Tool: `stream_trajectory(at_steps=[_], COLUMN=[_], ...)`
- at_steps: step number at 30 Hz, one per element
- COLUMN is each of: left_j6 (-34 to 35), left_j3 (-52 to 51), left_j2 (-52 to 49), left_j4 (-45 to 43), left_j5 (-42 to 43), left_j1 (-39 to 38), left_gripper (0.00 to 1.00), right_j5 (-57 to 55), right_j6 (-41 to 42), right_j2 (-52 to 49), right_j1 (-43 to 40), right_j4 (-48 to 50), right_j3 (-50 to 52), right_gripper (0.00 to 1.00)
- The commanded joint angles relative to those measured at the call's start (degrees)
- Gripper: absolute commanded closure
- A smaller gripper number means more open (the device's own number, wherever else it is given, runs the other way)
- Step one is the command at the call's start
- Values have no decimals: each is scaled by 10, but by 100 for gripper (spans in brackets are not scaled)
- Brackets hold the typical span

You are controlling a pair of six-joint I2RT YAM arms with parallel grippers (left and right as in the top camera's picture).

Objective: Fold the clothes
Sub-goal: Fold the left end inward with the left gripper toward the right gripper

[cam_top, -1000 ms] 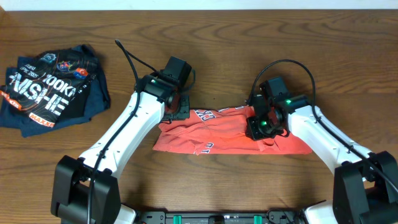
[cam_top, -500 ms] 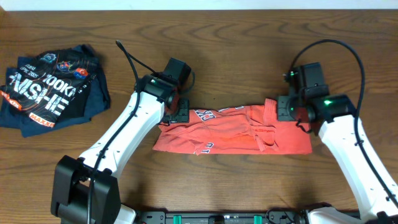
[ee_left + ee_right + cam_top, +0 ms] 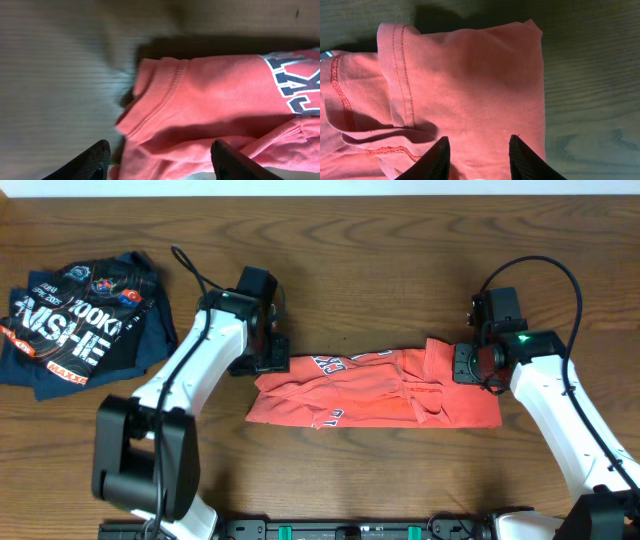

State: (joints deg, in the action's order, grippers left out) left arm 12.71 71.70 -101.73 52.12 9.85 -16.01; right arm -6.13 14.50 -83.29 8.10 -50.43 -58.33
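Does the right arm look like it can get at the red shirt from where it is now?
Probably yes. The right fingers, open, hang directly over the red shirt near its side edge, and nothing lies between them.

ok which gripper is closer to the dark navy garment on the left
Left. The left gripper hovers at the collar end of the coral T-shirt, nearest the navy garment; the right gripper is over the shirt's opposite end, farther away.
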Motion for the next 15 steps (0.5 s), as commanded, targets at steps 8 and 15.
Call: stream_trajectory(at_steps=[8, 15], left_j6=[-80, -77], left_j3=[-22, -80], left_j2=[-59, -66], left_j4=[-22, -66], left_j5=[60, 60], left_j1=[5, 12], left_gripper=[31, 30], right_j5=[-9, -9], right_j6=[9, 9], right_j2=[-3, -3], right_j1=[-3, -3], right_j4=[-1, -2], right_j3=[4, 4], right_gripper=[62, 62])
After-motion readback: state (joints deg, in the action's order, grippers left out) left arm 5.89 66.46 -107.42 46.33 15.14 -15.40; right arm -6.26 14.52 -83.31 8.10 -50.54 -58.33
